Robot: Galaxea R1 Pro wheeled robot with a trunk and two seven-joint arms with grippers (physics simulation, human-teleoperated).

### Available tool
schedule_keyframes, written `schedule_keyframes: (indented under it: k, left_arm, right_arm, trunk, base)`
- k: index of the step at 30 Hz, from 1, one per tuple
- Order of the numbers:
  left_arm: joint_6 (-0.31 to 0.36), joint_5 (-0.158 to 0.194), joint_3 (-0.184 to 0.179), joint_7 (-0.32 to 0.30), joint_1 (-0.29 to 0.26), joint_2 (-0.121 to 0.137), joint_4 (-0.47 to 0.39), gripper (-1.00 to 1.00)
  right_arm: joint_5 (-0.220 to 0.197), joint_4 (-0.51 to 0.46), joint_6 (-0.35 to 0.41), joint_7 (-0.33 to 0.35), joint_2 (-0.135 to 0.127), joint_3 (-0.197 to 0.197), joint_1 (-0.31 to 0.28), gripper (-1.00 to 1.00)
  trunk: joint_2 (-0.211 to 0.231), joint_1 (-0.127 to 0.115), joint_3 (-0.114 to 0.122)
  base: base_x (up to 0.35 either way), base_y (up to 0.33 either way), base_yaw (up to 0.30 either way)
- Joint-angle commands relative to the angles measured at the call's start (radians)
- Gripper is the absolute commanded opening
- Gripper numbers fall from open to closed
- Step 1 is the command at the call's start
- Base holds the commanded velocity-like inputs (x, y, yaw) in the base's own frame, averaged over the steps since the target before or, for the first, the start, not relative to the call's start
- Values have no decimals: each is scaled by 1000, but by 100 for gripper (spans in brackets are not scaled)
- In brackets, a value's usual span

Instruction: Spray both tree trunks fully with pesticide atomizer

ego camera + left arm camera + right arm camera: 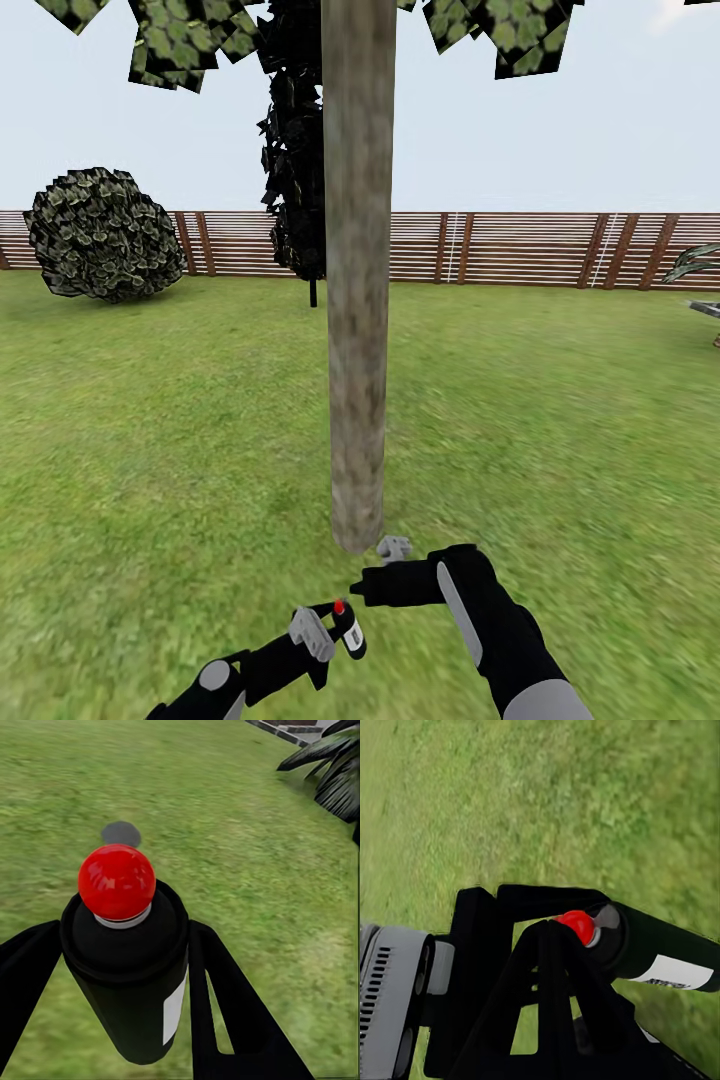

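The pesticide atomizer [127, 967] — a black can with a red cap and white label — sits clamped between the left gripper [330, 630] fingers, low in the head view at about 6 o'clock. The tree trunk [356, 300] rises just beyond it, at 12 o'clock. The right gripper [385, 580] hangs near the trunk's base; its jaw state cannot be told. Grass [150, 420] and a slatted fence [520, 250] surround.

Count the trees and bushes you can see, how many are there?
4: a thick grey-brown bark trunk straight ahead, a near-black conifer just behind it, a round mottled green bush by the fence, and palm fronds far right. More may be hidden.
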Motion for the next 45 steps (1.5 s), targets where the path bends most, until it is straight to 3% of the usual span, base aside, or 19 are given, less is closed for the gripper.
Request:
schedule_keyframes:
  k: [1,45]
  left_arm:
    - [-2,11,-8,-1,-1,1,1,-100]
    - [0,11,-20,1,34,4,-56,-100]
  right_arm:
    - [-6,-1,7,-3,1,0,-1,-100]
    - [-5,44,6,-8,19,1,-1,-100]
  trunk:
    - [-2,1,-2]
    - [-2,1,-2]
  base:
    - [0,0,0]
    - [0,0,0]
